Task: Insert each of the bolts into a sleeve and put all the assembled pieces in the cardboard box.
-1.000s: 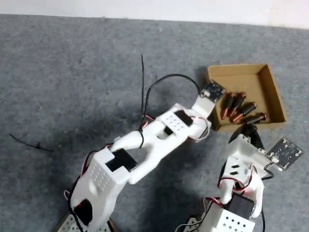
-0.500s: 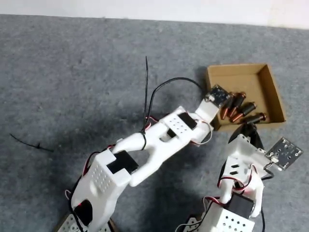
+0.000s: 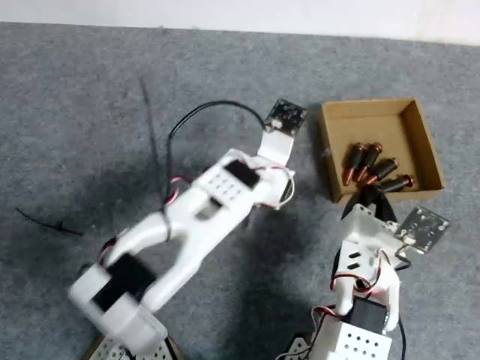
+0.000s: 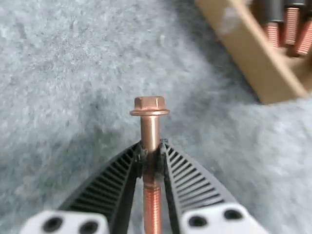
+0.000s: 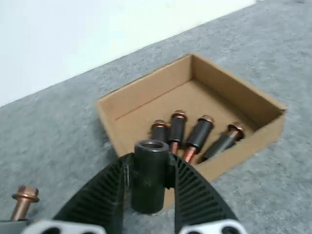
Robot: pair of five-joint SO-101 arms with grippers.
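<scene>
Across the grey tabletop [image 3: 90, 90], two arms each held one part beside the cardboard box [image 3: 375, 126].

Far left, a thin black tie [image 3: 45, 223] lay flat on the tabletop, well apart from everything else. Next came the left gripper [image 4: 152, 151], its fingers [image 4: 119, 178] clamped on the shank of a copper bolt [image 4: 150, 122], whose hex head pointed away from the wrist, over bare tabletop near a corner of the box. Further right, the box held four assembled pieces [image 3: 373, 166], side by side against its near wall. Just in front of the box, the right gripper [image 5: 150, 170] had its fingers [image 5: 105, 192] clamped on a black sleeve [image 5: 149, 180], which stood upright with its open bore showing, apart from the bolt.
</scene>
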